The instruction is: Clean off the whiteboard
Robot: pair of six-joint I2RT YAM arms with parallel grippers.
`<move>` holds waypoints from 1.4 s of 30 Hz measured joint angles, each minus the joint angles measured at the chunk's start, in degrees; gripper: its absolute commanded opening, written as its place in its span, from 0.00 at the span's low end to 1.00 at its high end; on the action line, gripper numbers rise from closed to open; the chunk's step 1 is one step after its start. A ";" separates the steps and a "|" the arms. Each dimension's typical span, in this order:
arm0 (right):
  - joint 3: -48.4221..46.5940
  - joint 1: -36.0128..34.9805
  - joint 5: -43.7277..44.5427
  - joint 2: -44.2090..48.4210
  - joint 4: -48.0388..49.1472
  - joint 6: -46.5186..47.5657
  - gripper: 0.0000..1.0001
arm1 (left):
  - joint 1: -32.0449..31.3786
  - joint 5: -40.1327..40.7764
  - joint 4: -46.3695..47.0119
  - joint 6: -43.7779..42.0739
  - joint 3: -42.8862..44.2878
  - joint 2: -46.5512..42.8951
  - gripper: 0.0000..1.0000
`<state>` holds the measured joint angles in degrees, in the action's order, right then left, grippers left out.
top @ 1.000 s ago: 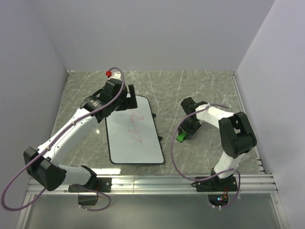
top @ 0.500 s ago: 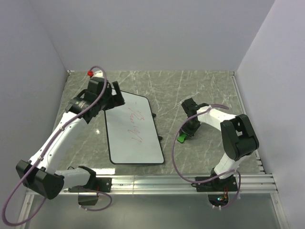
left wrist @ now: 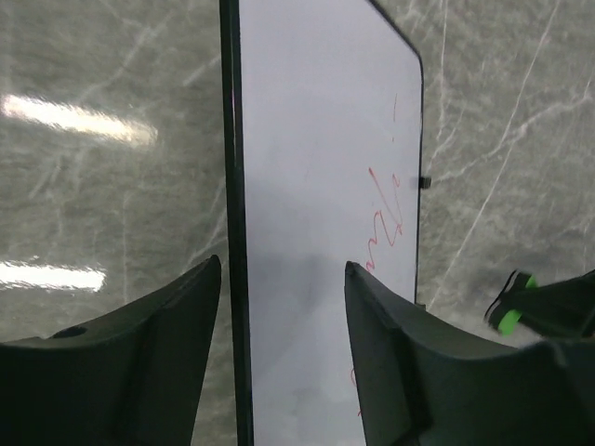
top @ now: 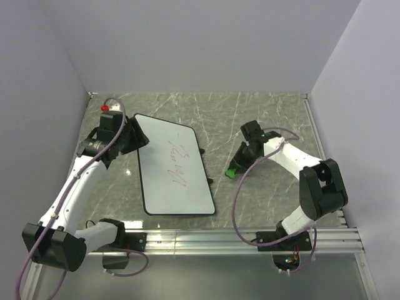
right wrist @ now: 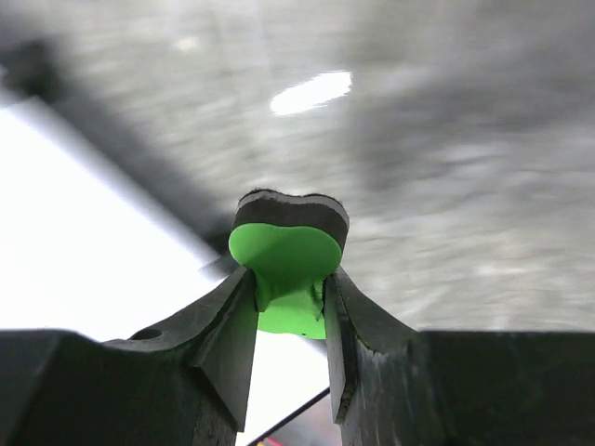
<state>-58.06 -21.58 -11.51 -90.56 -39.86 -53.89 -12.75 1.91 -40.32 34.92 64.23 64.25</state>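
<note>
From above, a big flat white whiteboard with a thin black frame lies on the grey stone bench, a bit left of the middle. It has red scribbles on it. The left fingers are at its far left corner. The right fingers are off to the right, apart from the board, pinching a small green eraser.

The left wrist camera shows the left fingers standing apart. The whiteboard has its black edge running between them.

The right wrist camera shows the right fingers squeezed tight on the eraser, which has a dark top layer. The whiteboard looks blurry behind.
</note>
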 measured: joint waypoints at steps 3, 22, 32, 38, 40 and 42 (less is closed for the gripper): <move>-4.63 0.00 -3.67 1.27 0.74 1.42 0.00 | 0.48 -3.72 1.90 0.04 -3.34 0.13 0.61; -24.15 -3.72 -25.59 -7.37 10.73 3.82 0.00 | 1.60 -19.32 17.33 5.25 -1.95 9.77 0.00; -35.47 -10.45 -30.73 -19.87 19.10 -1.31 0.00 | 2.05 -20.09 19.80 4.72 -1.27 12.15 0.00; -40.52 -11.76 -31.95 -28.63 22.36 -5.20 0.00 | 1.49 -19.19 19.37 4.00 -0.26 13.20 0.00; -42.66 -11.28 -31.95 -30.51 21.77 -5.44 0.00 | 1.44 -18.64 18.88 3.89 0.39 13.70 0.00; -44.37 -10.45 -31.54 -31.67 21.14 -5.07 0.00 | 0.98 -18.16 18.43 3.80 1.46 14.29 0.00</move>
<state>-102.43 -32.03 -43.05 -122.23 -18.72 -58.96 -11.77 -16.25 -21.89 38.72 65.69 78.54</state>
